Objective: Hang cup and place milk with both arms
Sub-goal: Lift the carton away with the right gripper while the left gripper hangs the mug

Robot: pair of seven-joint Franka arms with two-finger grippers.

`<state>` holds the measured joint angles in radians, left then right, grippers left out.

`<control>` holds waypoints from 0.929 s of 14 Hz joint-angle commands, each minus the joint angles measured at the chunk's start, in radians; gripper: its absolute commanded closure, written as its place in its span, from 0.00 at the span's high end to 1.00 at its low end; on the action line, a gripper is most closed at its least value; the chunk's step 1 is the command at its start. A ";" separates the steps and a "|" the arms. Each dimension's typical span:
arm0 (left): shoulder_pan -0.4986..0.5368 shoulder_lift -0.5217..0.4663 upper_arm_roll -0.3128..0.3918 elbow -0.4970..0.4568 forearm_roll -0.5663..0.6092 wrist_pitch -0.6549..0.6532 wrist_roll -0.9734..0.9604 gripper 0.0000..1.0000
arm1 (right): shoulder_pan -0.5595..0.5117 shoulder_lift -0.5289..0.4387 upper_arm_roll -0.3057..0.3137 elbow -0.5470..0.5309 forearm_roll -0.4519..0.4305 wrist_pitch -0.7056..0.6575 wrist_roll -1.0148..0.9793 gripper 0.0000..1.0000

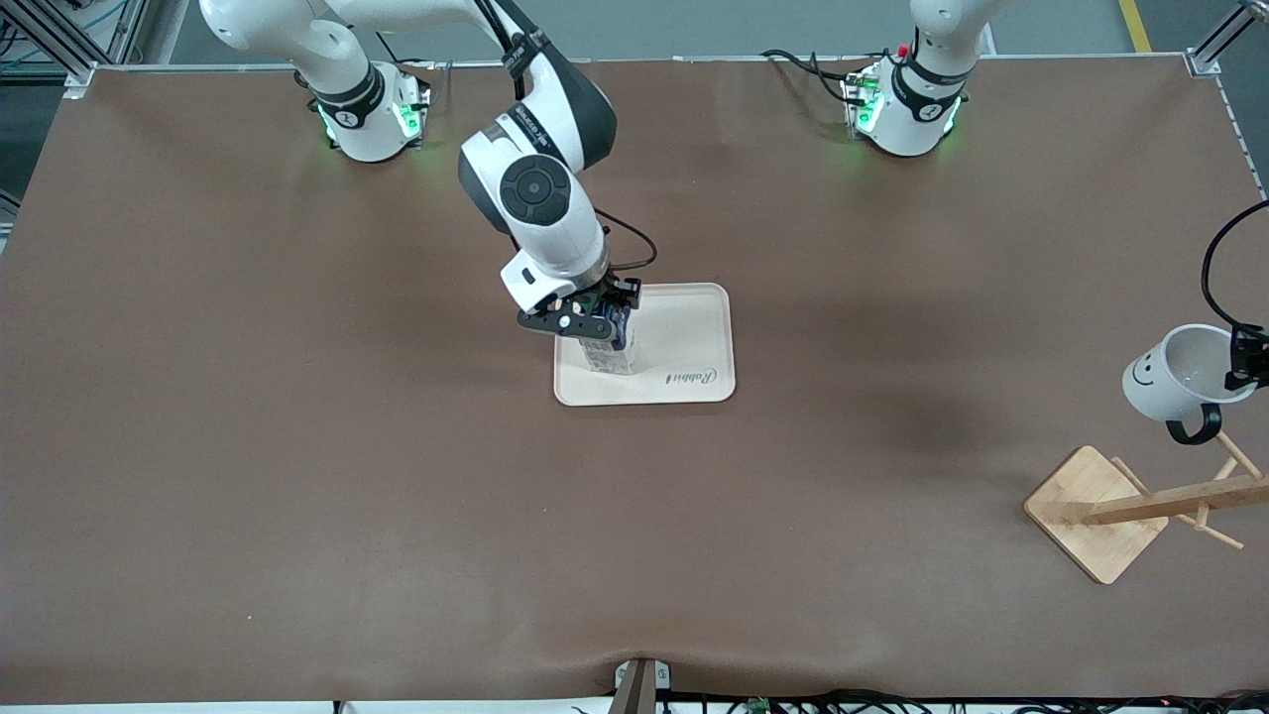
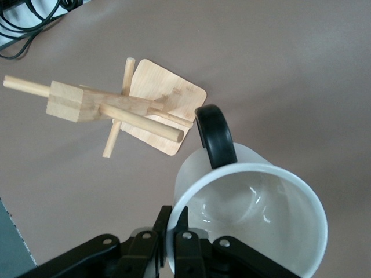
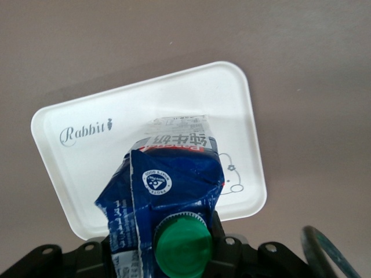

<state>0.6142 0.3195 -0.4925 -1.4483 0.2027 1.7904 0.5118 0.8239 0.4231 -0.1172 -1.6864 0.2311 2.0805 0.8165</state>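
Milk (image 1: 607, 349): blue-and-white gable-top carton, green cap (image 3: 181, 248), standing upright with its long axis vertical on the tray (image 1: 694, 337), at the tray's end toward the right arm; cap end uppermost, base on the tray surface. Tray: white, rounded rectangle, "Rabbit" lettering along the edge nearer the front camera, lying near the middle of the brown table (image 1: 297, 446). Mug rack (image 1: 1140, 506): wooden, square base and post with cross pegs, standing well apart from the tray at the left arm's end of the table and nearer the front camera. Cup (image 1: 1185, 377): white, smiley face, black loop handle (image 2: 215, 136); upright in the air above the rack, mouth turned upward, handle sticking out sideways toward the pegs. Right gripper (image 1: 585, 317): over the tray, fingers closing on the carton's top. Left gripper (image 2: 174, 243): over the rack, fingers pinching the cup's rim.
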 commanded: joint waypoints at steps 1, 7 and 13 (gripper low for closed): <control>0.006 0.039 -0.009 0.058 -0.002 0.003 0.024 0.00 | -0.067 -0.044 -0.013 0.094 0.005 -0.196 0.012 0.00; 0.021 0.067 -0.009 0.078 -0.002 0.009 0.042 0.00 | -0.306 -0.125 -0.065 0.188 0.005 -0.512 -0.302 0.00; 0.062 0.090 -0.009 0.078 -0.003 0.032 0.103 0.00 | -0.721 -0.118 -0.065 0.143 -0.031 -0.579 -0.735 0.00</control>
<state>0.6590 0.3892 -0.4920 -1.3920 0.2027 1.8127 0.5845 0.1942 0.3091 -0.2060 -1.5204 0.2211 1.4990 0.2135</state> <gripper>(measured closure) 0.934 0.498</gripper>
